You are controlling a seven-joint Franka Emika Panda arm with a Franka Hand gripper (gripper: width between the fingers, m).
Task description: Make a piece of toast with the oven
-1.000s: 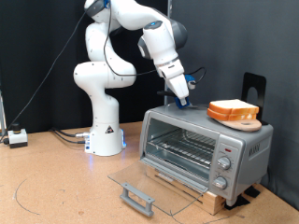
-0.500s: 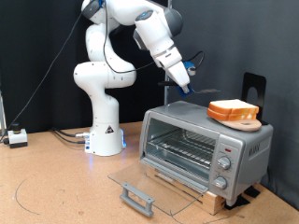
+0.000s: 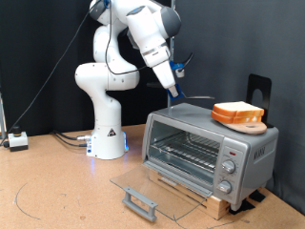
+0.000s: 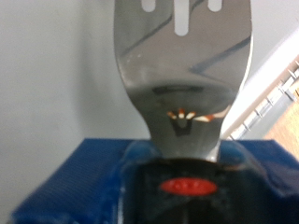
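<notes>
The silver-grey oven (image 3: 244,150) stands at the exterior view's right with its glass door (image 3: 160,183) folded down flat and its wire rack (image 3: 186,149) bare. Two stacked bread slices (image 3: 236,111) lie on a round wooden board (image 3: 251,125) on the oven's top. My gripper (image 3: 175,86) hangs above the oven's top left corner, shut on a metal slotted spatula (image 4: 182,65) with a black handle. The spatula's blade (image 3: 198,96) points towards the bread and is clear of it.
The robot's white base (image 3: 107,134) stands left of the oven. The door's bar handle (image 3: 140,202) juts over the brown tabletop. A small white box with cables (image 3: 17,140) sits at the far left. A black stand (image 3: 258,91) rises behind the oven.
My gripper has risen and moved to the exterior view's left with the spatula, away from the oven's top. The bread and the door have not moved.
</notes>
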